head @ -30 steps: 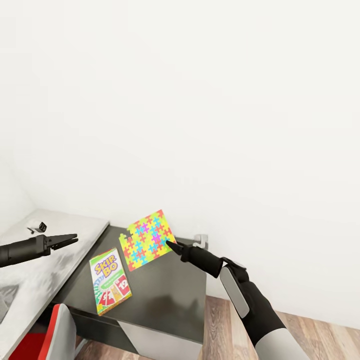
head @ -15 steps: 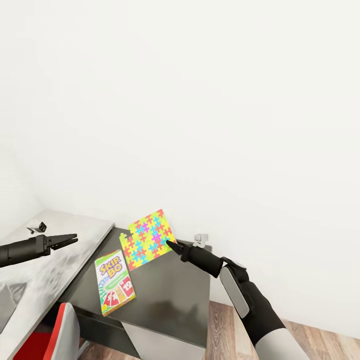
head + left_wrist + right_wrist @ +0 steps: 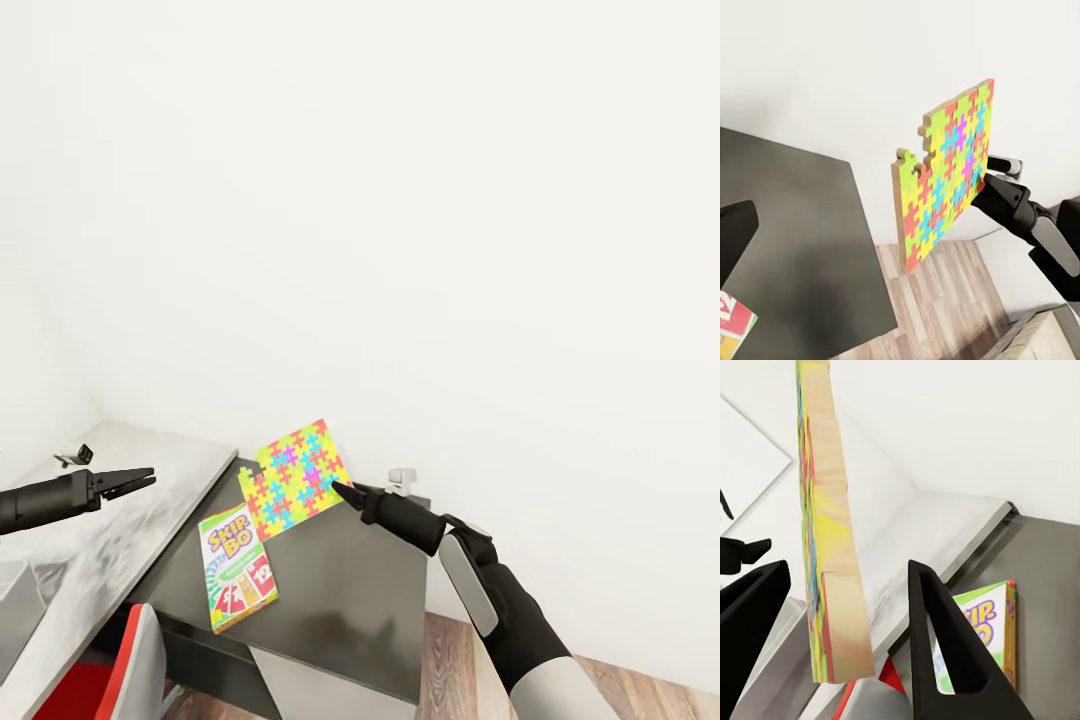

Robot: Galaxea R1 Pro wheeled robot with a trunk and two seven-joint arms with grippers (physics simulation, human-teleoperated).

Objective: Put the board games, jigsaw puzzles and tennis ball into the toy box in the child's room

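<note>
No toy box or other bin is in sight from where the robot faces the white wall and the corner of the worktop [image 3: 330, 590]. The worktop has a pale grey-white part at the robot's left and a lower dark grey part in front.

The jigsaw puzzle [image 3: 298, 480] is up in the air above the dark part, held nearly upright with its coloured face towards the robot's head. The right gripper [image 3: 342, 490] has it by the edge nearest the right arm. In the right wrist view the puzzle [image 3: 832, 547] shows edge-on as a thin tan slab standing between the two black fingers [image 3: 945, 652]; there the jaws look spread wider than the slab is thick, and I cannot tell whether both fingers press on it. In the left wrist view the puzzle [image 3: 945, 176] hangs clear of the dark surface with the right gripper [image 3: 994, 199] at its side.

The Skip-Bo board game [image 3: 238, 568] lies flat on the dark part, near the step up to the pale part, below and apart from the puzzle.

The left gripper [image 3: 140, 478] hovers over the pale part, jaws wide open, holding nothing.
</note>
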